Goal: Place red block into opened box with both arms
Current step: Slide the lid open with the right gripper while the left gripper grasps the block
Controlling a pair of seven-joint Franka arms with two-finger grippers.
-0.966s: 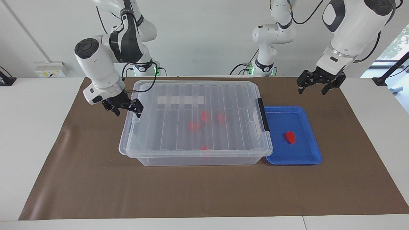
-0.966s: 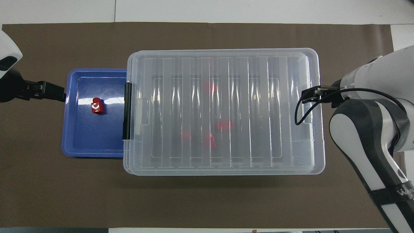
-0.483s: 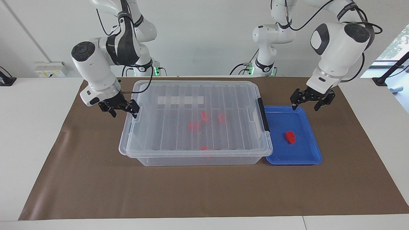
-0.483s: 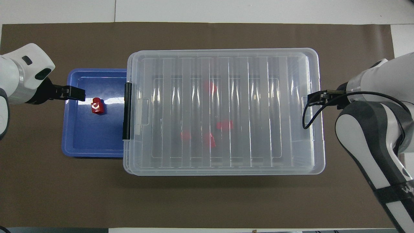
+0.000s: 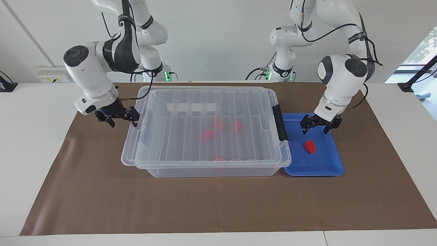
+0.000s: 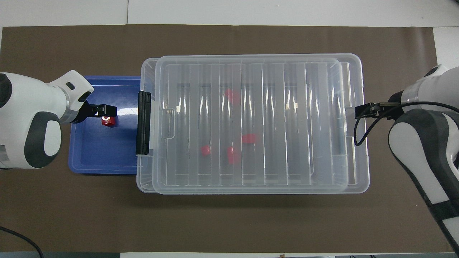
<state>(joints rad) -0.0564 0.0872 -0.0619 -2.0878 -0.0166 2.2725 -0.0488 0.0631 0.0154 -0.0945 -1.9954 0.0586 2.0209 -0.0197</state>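
Observation:
A small red block (image 5: 310, 146) (image 6: 108, 121) lies in the blue tray (image 5: 324, 164) (image 6: 100, 157). My left gripper (image 5: 314, 131) (image 6: 109, 111) hangs open just above it. The clear box (image 5: 205, 171) (image 6: 144, 184) stands beside the tray and holds several red blocks. Its ribbed lid (image 5: 170, 136) (image 6: 294, 125) rests on top, offset toward the right arm's end, with a black latch handle (image 5: 280, 123) (image 6: 143, 122) at the tray end. My right gripper (image 5: 123, 122) (image 6: 362, 110) is open at the lid's overhanging end rim, one finger against it.
A brown mat (image 5: 102, 198) covers the white table under box and tray. My two white arms with green-lit bases (image 5: 283, 37) (image 5: 150, 30) stand at the robots' edge of the table.
My left gripper came down from higher up to just over the red block in the tray. My right gripper drew back toward its own end, and the lid slid with it.

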